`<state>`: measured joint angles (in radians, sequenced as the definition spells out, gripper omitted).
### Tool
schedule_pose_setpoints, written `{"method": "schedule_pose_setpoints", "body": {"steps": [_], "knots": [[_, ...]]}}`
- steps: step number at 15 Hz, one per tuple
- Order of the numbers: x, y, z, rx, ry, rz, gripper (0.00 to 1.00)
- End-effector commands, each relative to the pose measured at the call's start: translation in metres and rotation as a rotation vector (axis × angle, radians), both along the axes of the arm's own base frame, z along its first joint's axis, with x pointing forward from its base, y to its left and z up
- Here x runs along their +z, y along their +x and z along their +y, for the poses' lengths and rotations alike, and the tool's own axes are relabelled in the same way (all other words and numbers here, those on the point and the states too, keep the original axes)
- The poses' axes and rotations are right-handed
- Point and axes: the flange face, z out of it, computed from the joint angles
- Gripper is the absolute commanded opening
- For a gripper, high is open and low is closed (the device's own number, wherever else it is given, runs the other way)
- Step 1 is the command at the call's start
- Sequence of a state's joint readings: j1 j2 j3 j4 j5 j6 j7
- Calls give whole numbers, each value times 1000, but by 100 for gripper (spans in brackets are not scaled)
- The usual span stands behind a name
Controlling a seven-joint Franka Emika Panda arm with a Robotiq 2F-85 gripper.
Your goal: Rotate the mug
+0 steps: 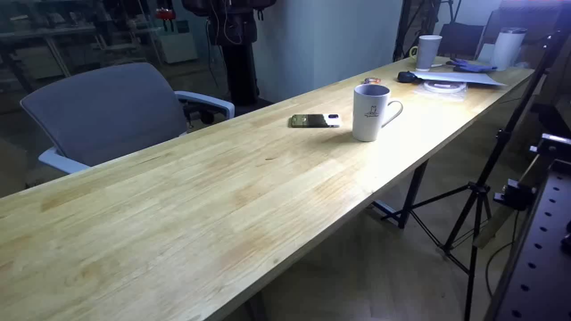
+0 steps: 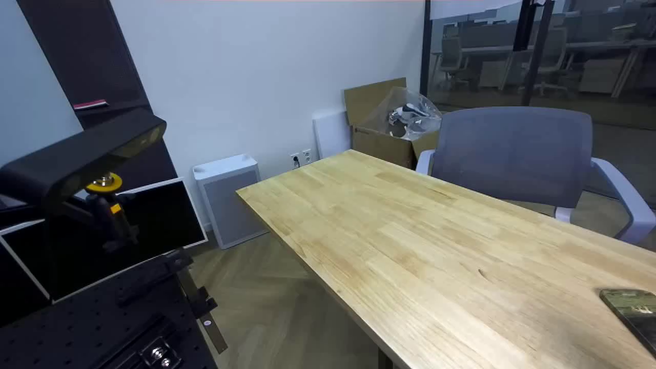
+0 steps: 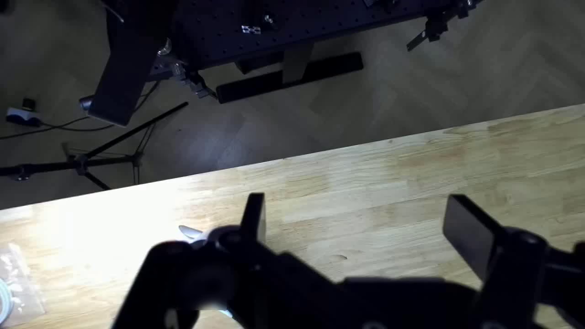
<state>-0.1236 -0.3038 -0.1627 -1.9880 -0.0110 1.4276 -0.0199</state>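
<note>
- At the left of an exterior view, a grey mesh-backed office chair [image 1: 102, 111] with pale armrests is placed beside a long pale wooden table [image 1: 200, 214].
- Near the middle, a flat phone-like object [image 1: 314, 121] patterned in green, black and white is laid on the table.
- Just right of it, with a gap between, the small white cylindrical mug [image 1: 362, 122] is stood upright on the same table; its handle is pointed rightward, and its side is marked with a small dark print.
- Farther right, toward the far end, a black mouse-shaped object [image 1: 406, 77], a tall greyish cup [image 1: 429, 51] and a white tumbler [image 1: 508, 49] are seen.
- At the right, a black tripod [image 1: 479, 189] is stood beside the table.
- In an exterior view, left to right, a black bar-shaped device [image 2: 92, 146], a white box-shaped appliance [image 2: 230, 205] and a brown cardboard box [image 2: 376, 145] are shown; the phone-like object is cut off by the right edge.
- In the wrist view, left of centre, what seems to be the mug's handle [image 3: 189, 232] is partly hidden by a finger.
- Right of that, the black two-fingered gripper [image 3: 355, 217] is held above the table, its fingers set wide apart, with wood seen between them.
</note>
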Motion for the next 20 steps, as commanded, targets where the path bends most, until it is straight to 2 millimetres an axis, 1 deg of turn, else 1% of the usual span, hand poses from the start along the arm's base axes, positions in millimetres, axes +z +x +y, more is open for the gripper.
{"method": "schedule_pose_setpoints", "body": {"steps": [1, 6, 9, 10, 14, 20], "knots": [[1, 0, 0, 0, 0, -1, 100], [0, 2, 0, 3, -9, -15, 100], [-10, 9, -9, -29, -42, -87, 100], [-13, 12, -14, -43, -57, -122, 100], [-27, 28, -45, -106, -88, -235, 100], [-67, 53, -88, -171, -116, -287, 100]]}}
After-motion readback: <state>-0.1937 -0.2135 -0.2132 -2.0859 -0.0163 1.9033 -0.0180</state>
